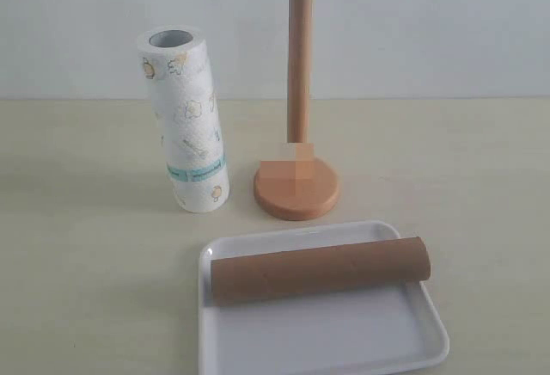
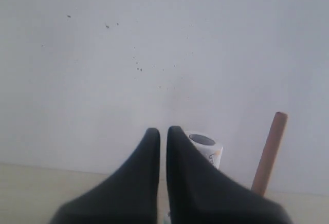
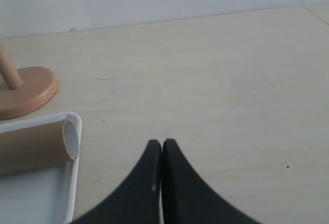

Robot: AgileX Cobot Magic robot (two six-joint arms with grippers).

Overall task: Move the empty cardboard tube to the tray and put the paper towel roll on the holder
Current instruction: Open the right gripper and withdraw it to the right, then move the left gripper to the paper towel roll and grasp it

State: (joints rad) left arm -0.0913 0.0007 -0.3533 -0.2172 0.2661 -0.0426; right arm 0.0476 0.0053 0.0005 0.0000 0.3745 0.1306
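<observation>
The brown cardboard tube (image 1: 320, 270) lies on its side across the white tray (image 1: 344, 341), one end jutting past the rim. That end (image 3: 36, 147) and the tray's corner (image 3: 72, 183) show in the right wrist view. The paper towel roll (image 1: 183, 121) stands upright on the table, left of the wooden holder (image 1: 297, 134), whose dowel is bare. Neither arm appears in the exterior view. My left gripper (image 2: 163, 131) is shut and empty, with the roll's top (image 2: 205, 147) and the dowel (image 2: 270, 152) beyond it. My right gripper (image 3: 162, 144) is shut and empty, apart from the tray.
The pale beige tabletop (image 1: 86, 263) runs back to a plain white wall (image 1: 430, 22). The holder's round base (image 3: 23, 90) sits just behind the tray.
</observation>
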